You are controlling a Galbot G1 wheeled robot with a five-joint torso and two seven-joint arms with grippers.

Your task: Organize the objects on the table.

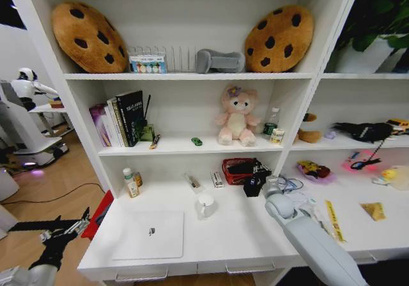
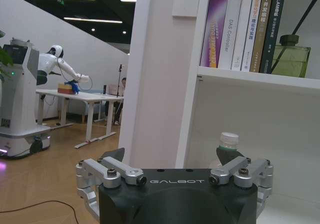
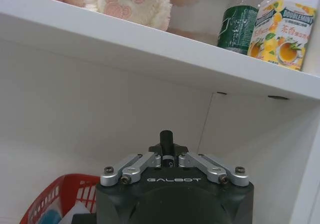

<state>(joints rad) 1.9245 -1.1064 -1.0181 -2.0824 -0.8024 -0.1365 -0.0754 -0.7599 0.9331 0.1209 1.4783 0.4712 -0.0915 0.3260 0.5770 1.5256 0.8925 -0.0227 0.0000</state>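
White table (image 1: 255, 238) bearing a closed silver laptop (image 1: 151, 234) beside a white mug (image 1: 205, 205); a yellow ruler (image 1: 333, 221) lies farther right. The right gripper (image 1: 254, 185) reaches over a red basket (image 1: 234, 170). The left gripper (image 1: 62, 233) hangs off the table's left edge.

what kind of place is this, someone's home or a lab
Probably a robotics lab or showroom staged as a home study: a white desk under white shelves holding round cookie-shaped cushions and a pink plush bear, with a white humanoid robot at another table behind.
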